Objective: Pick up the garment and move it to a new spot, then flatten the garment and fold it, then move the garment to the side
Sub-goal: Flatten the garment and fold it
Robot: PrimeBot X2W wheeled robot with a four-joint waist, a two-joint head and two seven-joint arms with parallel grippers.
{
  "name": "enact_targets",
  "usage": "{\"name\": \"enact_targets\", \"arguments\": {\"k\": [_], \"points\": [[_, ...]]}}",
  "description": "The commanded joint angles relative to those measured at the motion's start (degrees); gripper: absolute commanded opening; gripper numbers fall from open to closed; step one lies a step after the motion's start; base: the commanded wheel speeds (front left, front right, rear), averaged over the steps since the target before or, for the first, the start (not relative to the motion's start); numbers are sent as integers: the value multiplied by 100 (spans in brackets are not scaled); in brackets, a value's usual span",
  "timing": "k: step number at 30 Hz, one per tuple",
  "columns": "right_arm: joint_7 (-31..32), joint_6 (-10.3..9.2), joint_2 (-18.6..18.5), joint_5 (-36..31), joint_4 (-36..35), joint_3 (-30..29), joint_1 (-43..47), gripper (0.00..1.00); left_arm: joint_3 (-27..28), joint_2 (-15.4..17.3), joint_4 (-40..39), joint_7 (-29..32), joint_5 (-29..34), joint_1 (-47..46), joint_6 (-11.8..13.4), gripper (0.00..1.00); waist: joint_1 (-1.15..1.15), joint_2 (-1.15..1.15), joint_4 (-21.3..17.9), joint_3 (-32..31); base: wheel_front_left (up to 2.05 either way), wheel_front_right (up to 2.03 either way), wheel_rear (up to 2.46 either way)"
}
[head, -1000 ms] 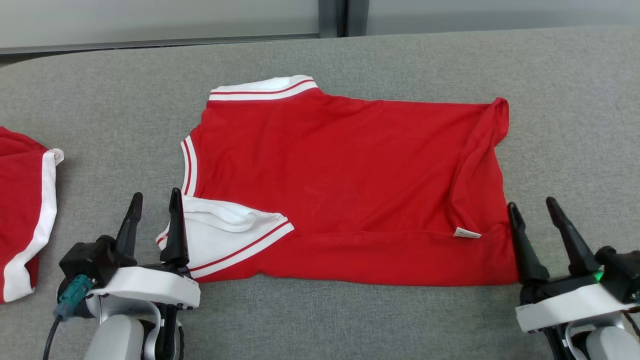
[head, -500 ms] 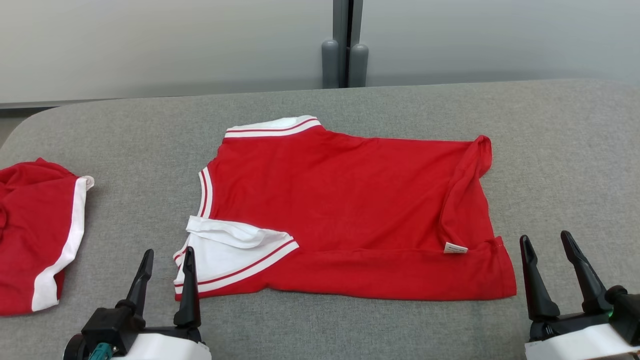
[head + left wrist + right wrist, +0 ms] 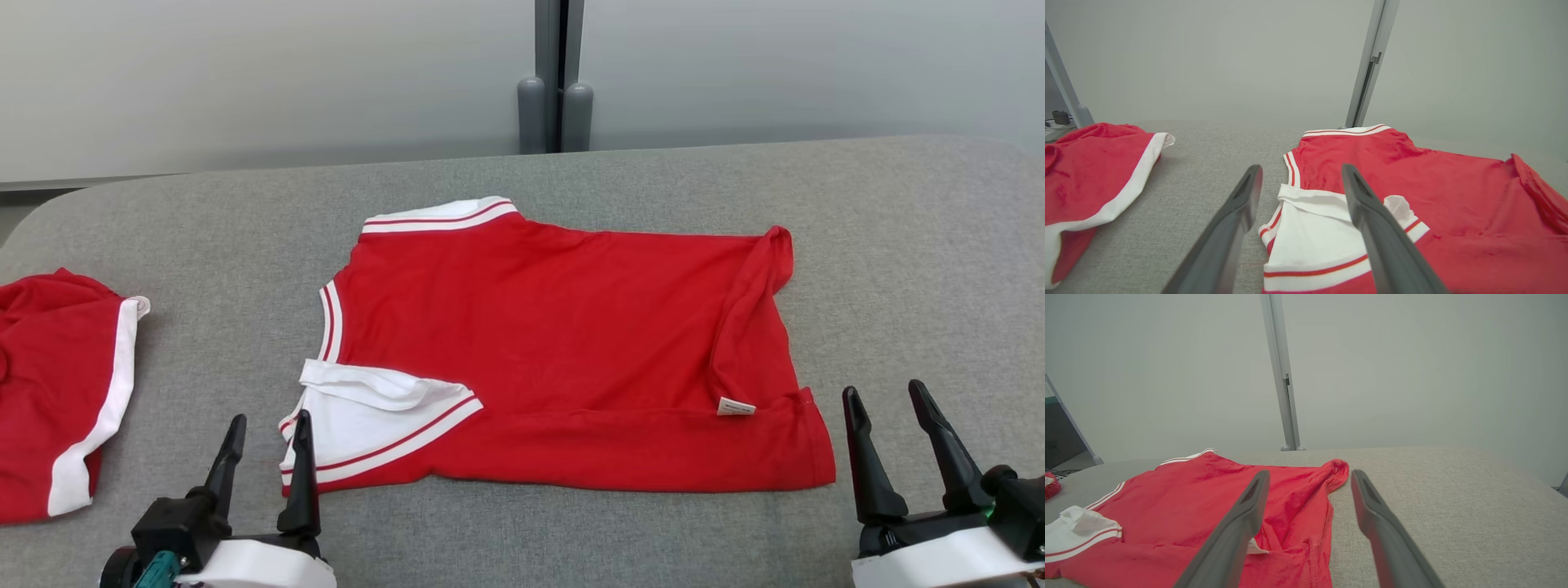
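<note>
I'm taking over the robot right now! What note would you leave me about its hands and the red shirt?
Left gripper: open, holding nothing, by the shirt's white sleeve.
Right gripper: open, holding nothing, just off the shirt's right edge.
Red shirt: spread on the grey table between the grippers. A second red garment lies at the far left.
Done: shirt laid out; its near edge looks folded over once.
Left: finish folding, then move it to the side.

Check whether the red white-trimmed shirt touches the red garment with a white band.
Apart. Head view shows grey surface between red shirt and banded garment.
</note>
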Motion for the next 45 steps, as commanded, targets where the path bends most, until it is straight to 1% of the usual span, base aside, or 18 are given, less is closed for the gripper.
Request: {"name": "enact_targets", "arguments": {"k": [1, 4, 6, 14, 18, 20, 21, 22, 23, 26, 28, 33, 35, 40, 45], "points": [[15, -2, -14, 39, 44, 2, -42, 100, -6, 33, 47, 31, -23, -110, 0, 100, 0, 0, 9, 24, 0, 0, 0], [42, -2, 15, 101, 176, 53, -71, 100, -57, 15, 305, 164, -102, -160, -50, 100, 0, 0, 16, 83, 0, 0, 0], [50, -1, 27, 133, 393, 101, -54, 100, -82, 5, 547, 240, -150, -231, -74, 100, 0, 0, 23, 166, 0, 0, 0], [64, -2, 98, 390, 1606, 408, -443, 100, -56, -75, 1551, 366, -523, -543, -176, 100, 0, 0, 32, 578, 0, 0, 0], [81, -2, 98, 528, 2097, 568, -687, 100, -47, -112, 1882, 431, -684, -670, -194, 100, 0, 0, 55, 656, 0, 0, 0], [136, -1, 114, 655, 2303, 655, -784, 100, -149, -136, 1955, 499, -740, -727, -287, 100, 0, 0, 86, 662, 0, 0, 0], [155, -1, 107, 692, 2376, 698, -809, 54, -173, -145, 1973, 492, -753, -747, -303, 45, 0, 0, 97, 666, 0, 0, 0], [134, -1, 110, 728, 2442, 731, -843, 32, -204, -151, 1982, 491, -770, -779, -325, 15, 0, 0, 106, 665, 0, 0, 0], [162, -1, 116, 771, 2509, 770, -861, 0, -234, -155, 1992, 524, -808, -799, -347, 0, 0, 0, 113, 659, 0, 0, 0], [125, -3, 93, 882, 2522, 812, -916, 0, -335, -141, 1892, 492, -715, -839, -338, 0, 0, 0, 131, 633, 0, 0, 0], [95, -3, 51, 956, 2463, 823, -931, 0, -328, -74, 1742, 413, -698, -855, -351, 0, 0, 0, 140, 603, 0, 0, 0], [72, -3, -47, 1058, 2275, 850, -790, 0, -298, -63, 1435, 338, -752, -714, -358, 0, 0, 0, 185, 485, 0, 0, 0], [69, -3, -112, 1092, 2127, 890, -688, 0, -283, -36, 1238, 356, -800, -565, -358, 0, 0, 0, 216, 432, 0, 0, 0], [247, -3, -326, 1182, 1737, 982, -224, 0, -273, 19, 720, 569, -899, 12, -257, 0, 0, 0, 329, 217, 0, 0, 0], [376, -4, -440, 1267, 1571, 746, 403, 0, -313, 39, 323, 864, -980, 632, -126, 0, 0, 0, 484, -122, 0, 0, 0]]}}
